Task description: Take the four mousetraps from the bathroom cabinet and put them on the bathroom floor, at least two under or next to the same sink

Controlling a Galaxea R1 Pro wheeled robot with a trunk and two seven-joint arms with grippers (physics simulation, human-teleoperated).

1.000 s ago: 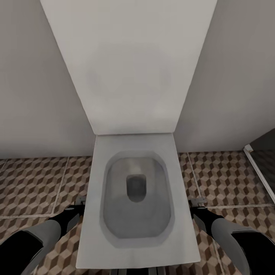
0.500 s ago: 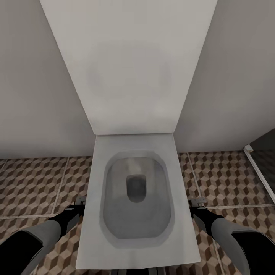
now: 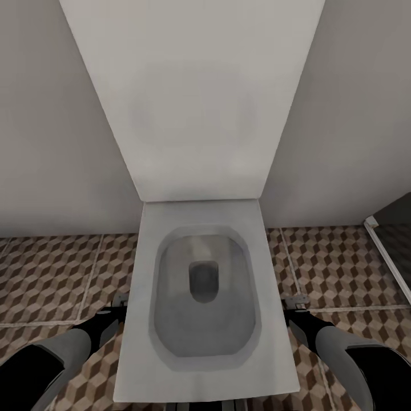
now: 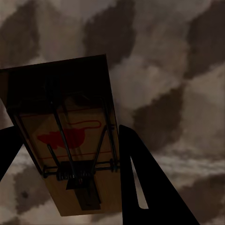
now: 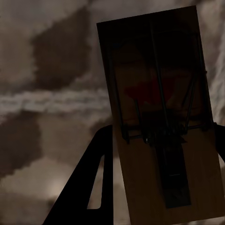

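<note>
In the left wrist view a tan mousetrap (image 4: 65,136) with black wire and a red mark sits between two black fingers (image 4: 145,187), so my left gripper (image 4: 65,133) is shut on it, just above the cube-patterned bathroom floor (image 4: 164,70). A second mousetrap (image 5: 159,108) is held the same way in my right gripper (image 5: 161,138), over the floor (image 5: 47,93). In the head view the left gripper (image 3: 117,305) hangs low beside the toilet's left side. The right gripper (image 3: 295,305) hangs low on its right. The cabinet and the sink are out of view.
A white toilet (image 3: 202,377) with its lid raised stands straight ahead between my arms, against a pale wall (image 3: 51,142). Patterned floor tiles (image 3: 51,274) spread on both sides. A white frame edge (image 3: 388,257) with a dark panel runs at the far right.
</note>
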